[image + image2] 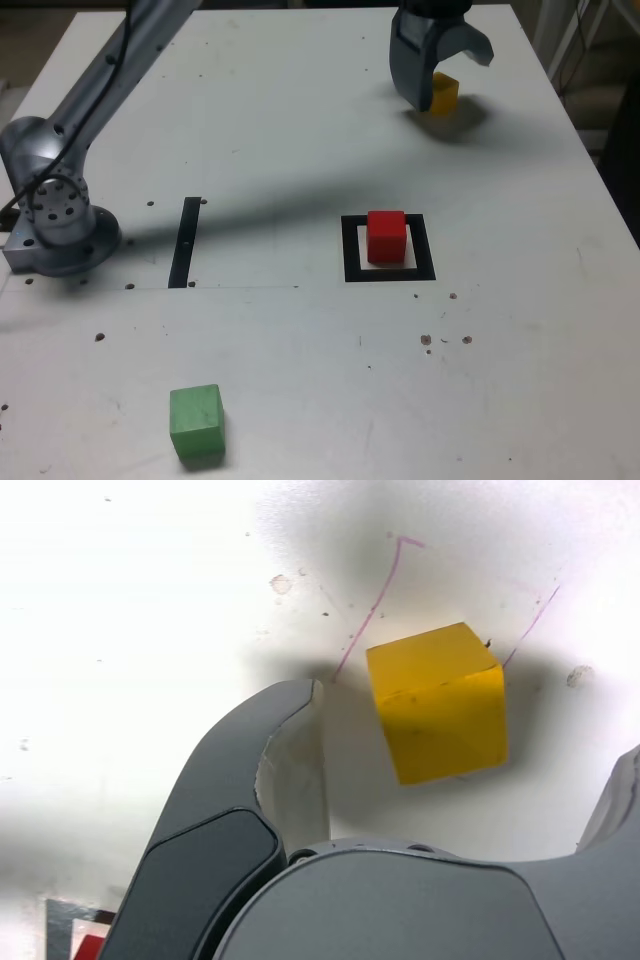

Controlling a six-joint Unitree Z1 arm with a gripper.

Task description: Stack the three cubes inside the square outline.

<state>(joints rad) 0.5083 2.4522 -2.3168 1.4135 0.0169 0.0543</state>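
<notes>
The green cube point(196, 422) sits nearest the camera, well apart from the square outline point(389, 273), toward the exterior view's left. The red cube point(386, 236) stands inside that outline. Beyond it, the yellow cube point(443, 93) lies between the wide-spread jaws of the gripper point(437, 72), not clamped.

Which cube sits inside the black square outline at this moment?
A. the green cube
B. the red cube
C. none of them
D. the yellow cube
B: the red cube sits alone within the square outline, while the yellow cube lies between the open gripper's jaws and the green cube lies apart.
</notes>
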